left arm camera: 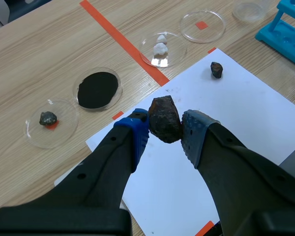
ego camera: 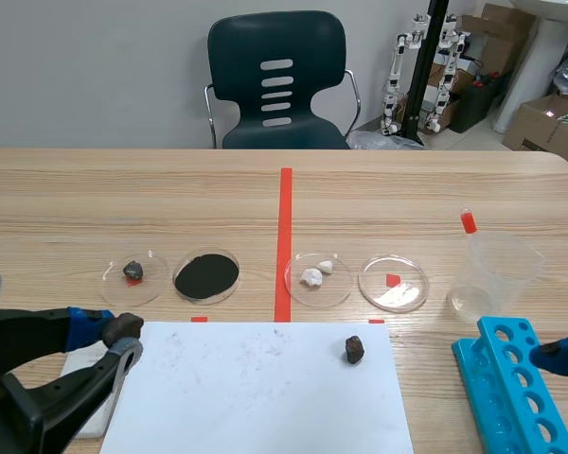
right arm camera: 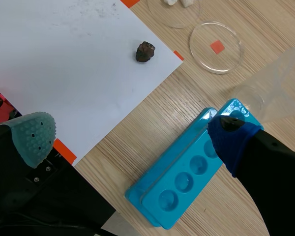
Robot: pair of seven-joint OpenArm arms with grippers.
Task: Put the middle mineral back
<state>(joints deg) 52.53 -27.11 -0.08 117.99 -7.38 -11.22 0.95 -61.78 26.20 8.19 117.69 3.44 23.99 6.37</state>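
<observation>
My left gripper [left arm camera: 164, 127] is shut on a dark brown mineral [left arm camera: 164, 118], held above the left side of a white sheet [left arm camera: 246, 123]. In the scene view the held mineral [ego camera: 123, 327] sits low at the left. A smaller brown mineral [ego camera: 354, 350] lies on the sheet's right side. Beyond the sheet stands a row of dishes: one with a small grey mineral [ego camera: 133, 272], a black one [ego camera: 206, 275], one with white minerals [ego camera: 314, 276], and a bare dish [ego camera: 393, 295] with a red mark. My right gripper [right arm camera: 132, 137] is open above a blue rack [right arm camera: 187, 172].
A clear plastic beaker [ego camera: 492, 274] stands right of the dishes, with the blue tube rack [ego camera: 511, 388] in front of it. A white block [ego camera: 80, 371] lies under the sheet's left edge. A dark chair [ego camera: 276, 80] stands behind the table.
</observation>
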